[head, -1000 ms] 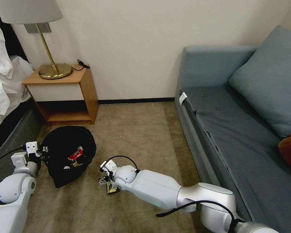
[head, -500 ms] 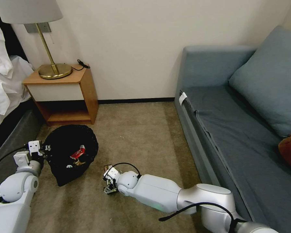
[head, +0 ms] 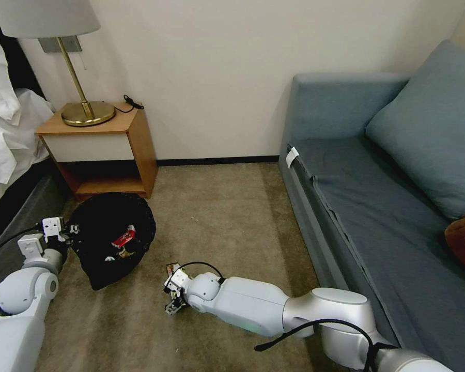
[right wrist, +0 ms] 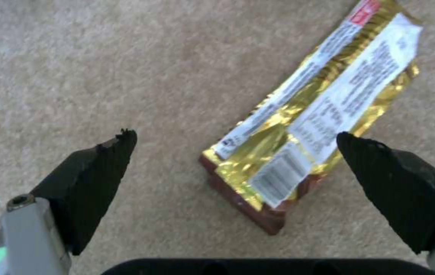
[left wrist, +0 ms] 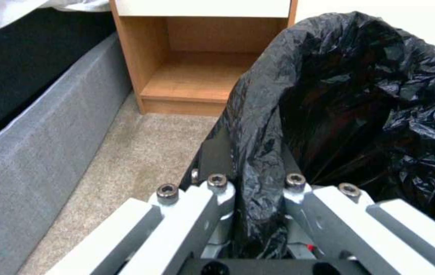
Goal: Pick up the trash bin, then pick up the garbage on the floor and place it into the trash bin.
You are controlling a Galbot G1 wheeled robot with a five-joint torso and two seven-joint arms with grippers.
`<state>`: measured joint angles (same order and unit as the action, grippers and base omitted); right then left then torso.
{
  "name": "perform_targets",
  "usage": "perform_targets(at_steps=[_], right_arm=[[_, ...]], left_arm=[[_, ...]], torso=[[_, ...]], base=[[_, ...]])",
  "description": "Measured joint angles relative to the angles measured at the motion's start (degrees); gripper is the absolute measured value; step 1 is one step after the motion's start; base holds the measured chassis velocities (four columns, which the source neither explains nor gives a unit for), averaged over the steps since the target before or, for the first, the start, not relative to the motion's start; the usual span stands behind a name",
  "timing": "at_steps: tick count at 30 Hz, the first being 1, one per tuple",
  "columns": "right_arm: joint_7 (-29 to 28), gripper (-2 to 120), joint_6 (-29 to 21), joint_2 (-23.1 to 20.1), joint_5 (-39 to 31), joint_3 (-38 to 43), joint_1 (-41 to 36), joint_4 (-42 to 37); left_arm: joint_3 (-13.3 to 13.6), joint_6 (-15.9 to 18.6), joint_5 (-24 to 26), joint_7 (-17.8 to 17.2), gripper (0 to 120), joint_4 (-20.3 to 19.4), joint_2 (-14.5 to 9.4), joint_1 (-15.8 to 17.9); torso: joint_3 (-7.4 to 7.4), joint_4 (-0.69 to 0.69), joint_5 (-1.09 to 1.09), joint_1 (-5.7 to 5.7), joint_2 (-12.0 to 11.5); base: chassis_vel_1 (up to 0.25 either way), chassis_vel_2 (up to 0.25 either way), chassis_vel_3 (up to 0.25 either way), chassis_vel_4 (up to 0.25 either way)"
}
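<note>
Two grippers work low over the beige carpet [head: 227, 217]. The right gripper [right wrist: 235, 152], fingers spread wide, hovers above the gold wrapper [right wrist: 309, 114], which lies flat between them. The left gripper [left wrist: 250, 191] pinches the trash bin [head: 111, 235] rim. Behind stand a nightstand [head: 101, 150] and a blue sofa [head: 377, 206].

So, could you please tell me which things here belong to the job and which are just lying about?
Job:
trash bin, clamped by the left hand
gold wrapper on the carpet, between the open right hand

Lying about:
lamp
nightstand
sofa
</note>
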<state>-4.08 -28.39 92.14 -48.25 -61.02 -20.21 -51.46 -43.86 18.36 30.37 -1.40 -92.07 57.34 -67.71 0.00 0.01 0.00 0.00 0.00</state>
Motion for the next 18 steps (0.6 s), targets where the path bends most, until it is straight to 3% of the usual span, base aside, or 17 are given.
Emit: perform_targets(at_steps=[18], right_arm=[[0.08,100,1.24,0.0,1.38,-1.48,-1.26,1.78]], left_arm=[[0.73,0.0,0.05,0.09,4,-0.43,0.84,0.82]], torso=[[0.0,-0.01,0.0,0.0,0.0]], base=[[0.0,0.0,0.0,0.0]])
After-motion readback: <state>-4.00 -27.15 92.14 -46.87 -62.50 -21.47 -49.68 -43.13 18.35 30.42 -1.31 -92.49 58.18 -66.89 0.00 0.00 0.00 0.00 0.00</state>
